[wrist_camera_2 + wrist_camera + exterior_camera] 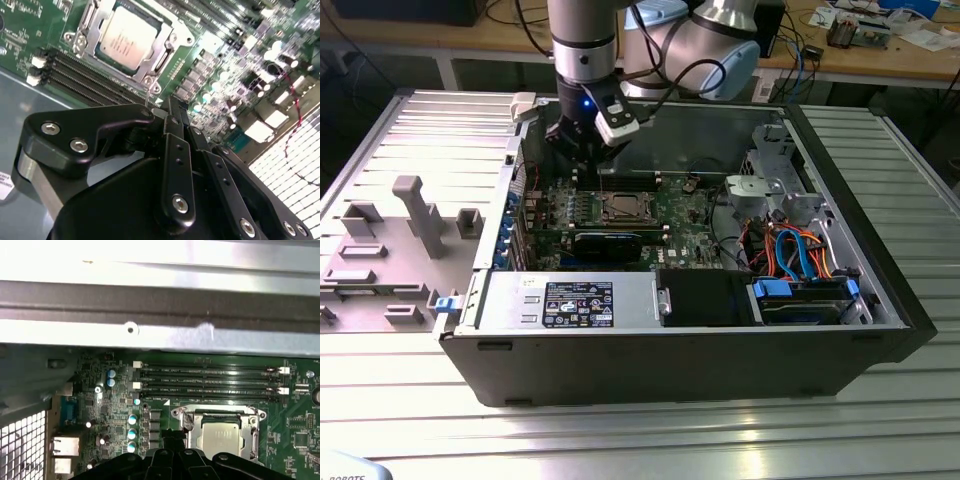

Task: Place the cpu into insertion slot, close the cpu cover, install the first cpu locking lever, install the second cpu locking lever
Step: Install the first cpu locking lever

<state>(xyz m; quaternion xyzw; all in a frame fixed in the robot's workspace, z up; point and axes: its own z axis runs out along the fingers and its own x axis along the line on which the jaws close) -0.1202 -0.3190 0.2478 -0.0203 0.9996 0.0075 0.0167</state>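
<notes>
In the exterior view the gripper [582,165] hangs inside the open computer case [670,370], low over the green motherboard [685,215], at about 10 o'clock from the insertion slot [620,209] and near it. Its fingers [172,125] are drawn together; they pinch nothing. The cpu [127,37] lies flat in the slot, silver top up, with the cpu cover [165,52] down around it. 4 black memory slots [210,380] run just beside the slot.
</notes>
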